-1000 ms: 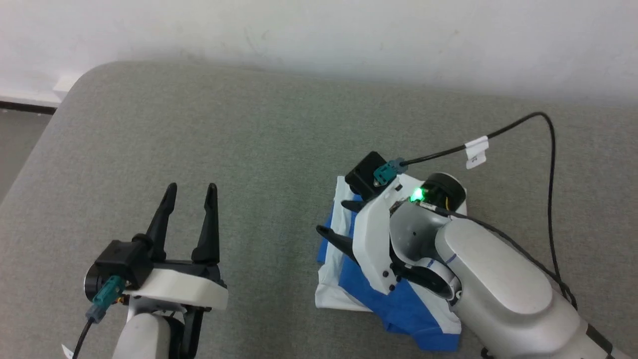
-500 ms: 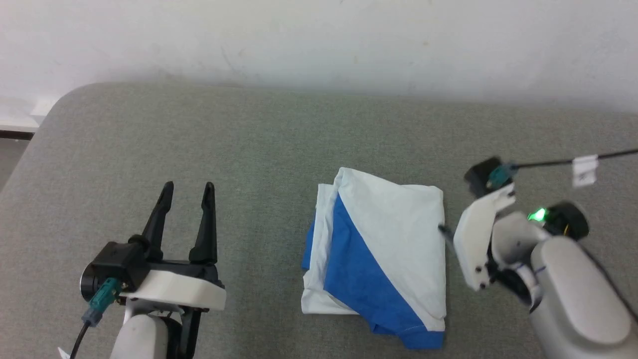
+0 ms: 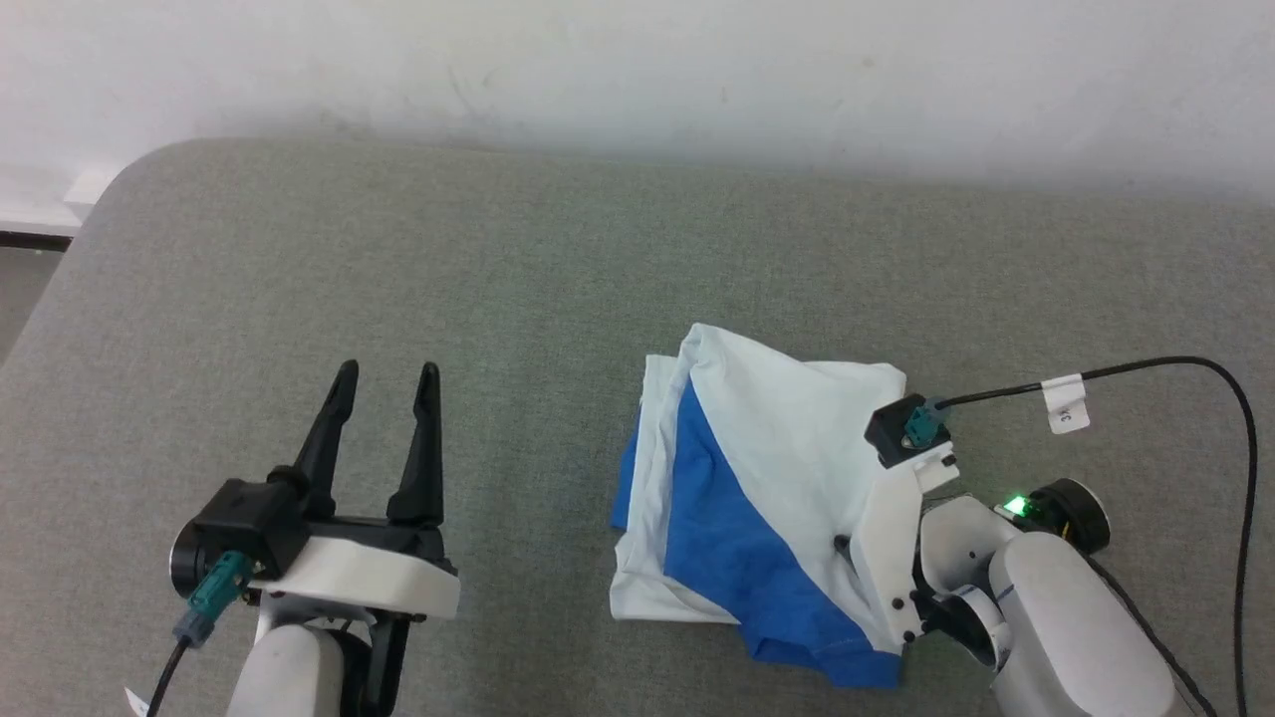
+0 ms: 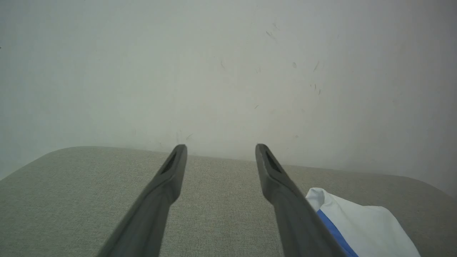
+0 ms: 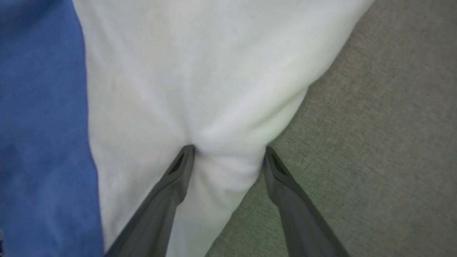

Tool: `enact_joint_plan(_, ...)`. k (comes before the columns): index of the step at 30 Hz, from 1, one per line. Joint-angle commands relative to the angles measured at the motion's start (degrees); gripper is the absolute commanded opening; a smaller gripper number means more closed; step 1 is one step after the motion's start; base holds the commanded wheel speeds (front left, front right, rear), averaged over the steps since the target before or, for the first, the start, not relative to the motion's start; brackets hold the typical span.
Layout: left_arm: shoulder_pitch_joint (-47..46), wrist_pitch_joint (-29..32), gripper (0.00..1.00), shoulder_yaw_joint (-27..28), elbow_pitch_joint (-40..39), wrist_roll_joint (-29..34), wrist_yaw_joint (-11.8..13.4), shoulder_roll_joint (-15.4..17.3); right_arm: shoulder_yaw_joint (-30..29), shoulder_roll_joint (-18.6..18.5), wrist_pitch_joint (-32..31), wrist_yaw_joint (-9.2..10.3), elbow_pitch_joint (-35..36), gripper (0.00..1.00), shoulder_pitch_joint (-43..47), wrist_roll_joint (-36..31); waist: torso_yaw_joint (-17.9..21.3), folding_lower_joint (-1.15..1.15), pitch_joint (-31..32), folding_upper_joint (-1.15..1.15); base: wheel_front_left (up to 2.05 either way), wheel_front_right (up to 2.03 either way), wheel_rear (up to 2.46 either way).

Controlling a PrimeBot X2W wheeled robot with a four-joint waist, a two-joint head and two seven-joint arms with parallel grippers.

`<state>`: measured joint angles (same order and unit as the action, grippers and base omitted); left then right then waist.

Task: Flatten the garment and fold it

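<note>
One garment lies on the grey pad, toward 4 o'clock in the head view. It is a folded bundle of soft knit, white on top, with a bright blue wedge running diagonally and more blue peeking out at its 6 and 9 o'clock edges. The layers stack unevenly, and I can make out no print on the folds. There are two grippers, each with two long, dark, tapering fingers. The left gripper sits at 8 o'clock, well apart from the cloth, with its jaws spread wide and empty and pointing to 12 at the scuffed white wall. The right gripper is at the bundle's 4 o'clock edge, its fingers mostly hidden from above under the white wrist shell. Its own camera shows the jaws wide, with the tips pressed on white fabric that puckers between them, not clamped. The pad is coarse-woven, with a rounded corner at 10 o'clock. One black cable with one white tag arcs off at 3 o'clock, cut by the frame's edge.
</note>
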<state>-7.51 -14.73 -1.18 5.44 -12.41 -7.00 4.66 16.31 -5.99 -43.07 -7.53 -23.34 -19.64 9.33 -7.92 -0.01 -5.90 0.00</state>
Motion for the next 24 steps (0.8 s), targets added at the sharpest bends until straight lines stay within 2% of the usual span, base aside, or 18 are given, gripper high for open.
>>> enact_joint_plan(1, -0.51, -0.27, 1.00, -0.03, 0.13, 0.46, -0.30, 0.07, 0.52, 0.30, 0.06, 0.04, -1.50, 0.56, 0.89, 0.71, 0.06, 0.01, -0.03, 0.00, 0.00, 0.00, 0.00)
enact_joint_plan(2, -0.49, -0.27, 1.00, -0.02, 0.16, 0.47, -0.31, 0.07, 0.88, 0.18, 0.50, 0.04, -1.81, 0.09, 0.62, 1.20, 0.14, 0.01, -0.06, 0.00, 0.00, 0.00, 0.00)
enact_joint_plan(3, -0.45, -0.27, 1.00, 0.03, 0.20, 0.45, -0.31, 0.08, 1.38, -0.11, 0.96, 0.04, -2.05, 0.00, 0.27, 1.68, 0.37, 0.01, -0.01, 0.00, 0.00, 0.00, 0.00)
enact_joint_plan(9, 0.17, -0.27, 1.00, 0.79, -0.60, 0.28, -0.27, 0.29, 6.83, -4.47, 2.25, 0.04, -0.70, 0.00, -2.58, 5.75, 4.56, 0.01, -0.51, 0.00, 0.00, 0.00, 0.00)
enact_joint_plan(18, -0.14, -0.27, 1.00, 2.67, -3.11, 0.09, 0.41, 0.24, 19.20, -16.74, 2.22, 0.04, 5.66, 0.00, -10.42, 13.35, 18.47, 0.01, -4.17, 0.00, 0.00, 0.00, 0.00)
enact_joint_plan(24, -2.40, -0.27, 1.00, 2.82, -4.69, 0.69, 0.69, 0.43, 23.25, -23.49, 4.07, 0.04, 5.51, 0.00, -16.62, 15.69, 24.26, 0.01, -7.05, 0.00, 0.00, 0.00, 0.00)
